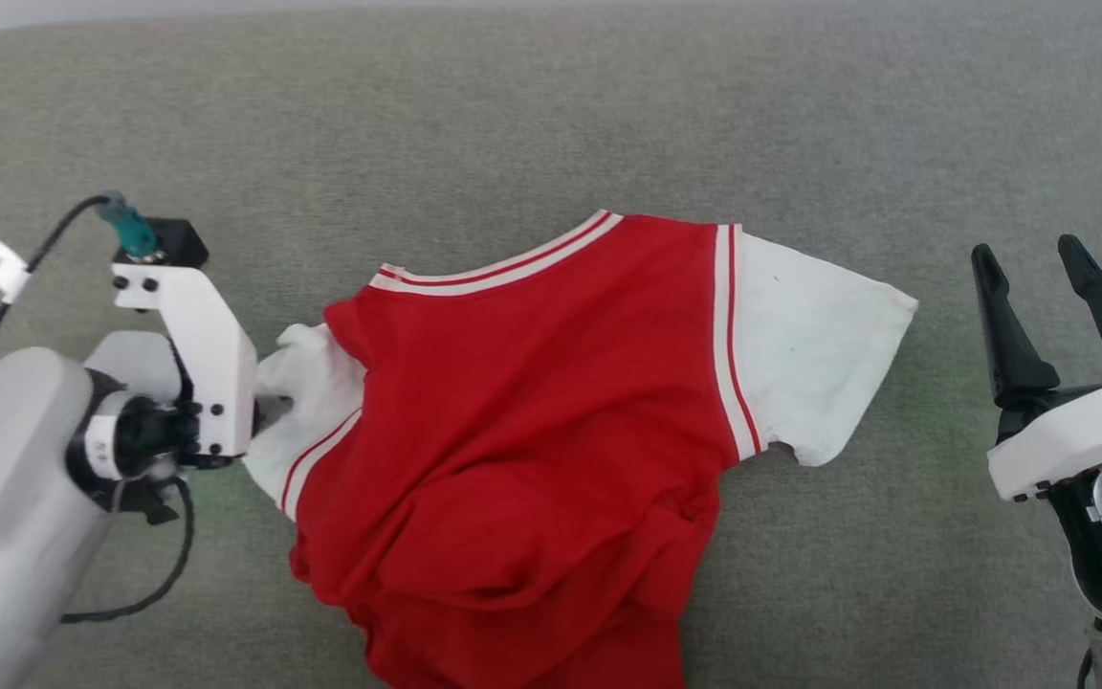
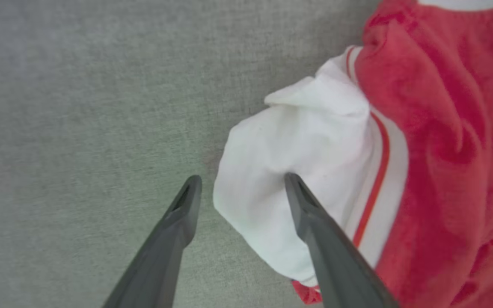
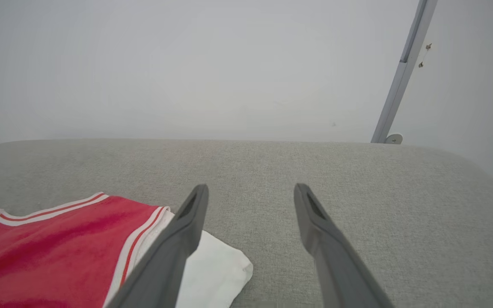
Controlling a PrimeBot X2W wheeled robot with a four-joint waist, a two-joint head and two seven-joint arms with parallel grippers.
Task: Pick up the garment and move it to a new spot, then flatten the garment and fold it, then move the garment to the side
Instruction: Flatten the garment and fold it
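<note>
Head view puts the garment [image 1: 532, 411] at the centre of the grey padded surface [image 1: 551, 115], collar trim toward twelve o'clock and hem bunched in folds toward six o'clock, running off the bottom of that view. Our left gripper [image 2: 242, 179] sits at nine o'clock of the shirt with its jaws apart. In the left wrist view one finger presses into the crumpled white sleeve [image 2: 298, 141] and the other lies over bare grey cloth, so only the sleeve's outer part is between them. Our right gripper [image 1: 1026, 247] hovers at three o'clock, jaws apart and empty, well apart from the flat right sleeve [image 1: 819, 354]. We judge the main risk to be a poor bite: closing here could catch a thin fold that slips on the pull, or several bunched layers, so the sleeve comes out twisted. Pulling toward nine o'clock with nothing anchoring the far side would likely drag the whole shirt instead of spreading it. The dark cable [image 1: 187, 541] looping under our left wrist could brush the fabric. Room is generous toward twelve o'clock, where bare surface runs to a rounded far edge before a pale wall, with a metal post [image 3: 400, 72] beyond at about two o'clock. Another bare strip lies at three o'clock. Our left arm fills nine o'clock, and we cannot tell how near the six o'clock edge is.
</note>
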